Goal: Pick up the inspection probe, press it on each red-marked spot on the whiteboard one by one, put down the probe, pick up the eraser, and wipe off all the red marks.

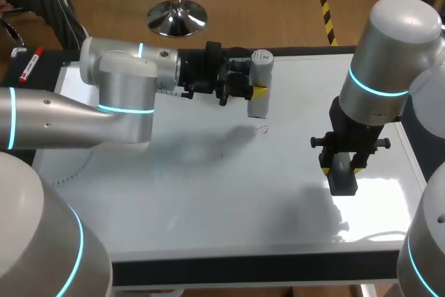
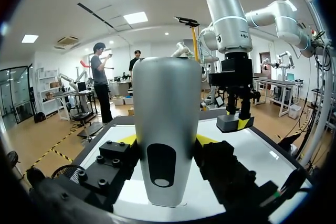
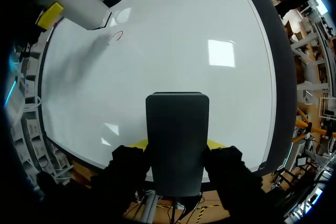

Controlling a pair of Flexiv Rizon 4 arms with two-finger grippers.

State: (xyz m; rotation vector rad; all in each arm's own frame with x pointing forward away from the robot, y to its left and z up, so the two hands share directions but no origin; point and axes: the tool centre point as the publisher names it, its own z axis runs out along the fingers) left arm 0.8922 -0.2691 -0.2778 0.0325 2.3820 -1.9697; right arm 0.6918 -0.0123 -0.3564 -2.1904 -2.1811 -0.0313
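Note:
The pale grey, cylinder-shaped probe point(image 1: 261, 67) stands upright between the yellow tips of my left gripper point(image 1: 254, 92), which is shut on it over the back middle of the whiteboard point(image 1: 208, 193). In the left wrist view the probe point(image 2: 165, 93) fills the gap of the left gripper point(image 2: 167, 140). A small red mark point(image 1: 261, 130) lies just in front of the probe's lower end; from the right wrist the red mark point(image 3: 116, 36) shows close to the probe point(image 3: 79, 1). My right gripper point(image 1: 341, 168) is shut on the dark grey eraser point(image 1: 342, 180) above the board's right side. The eraser point(image 3: 177, 119) sits in the right gripper point(image 3: 177, 144).
A red-capped marker point(image 1: 31, 64) lies on the black surface off the board's far left. A faint grey arc point(image 1: 73, 172) and a tiny dark speck point(image 1: 222, 156) show on the board. The board's black frame point(image 1: 264, 266) runs along the front edge.

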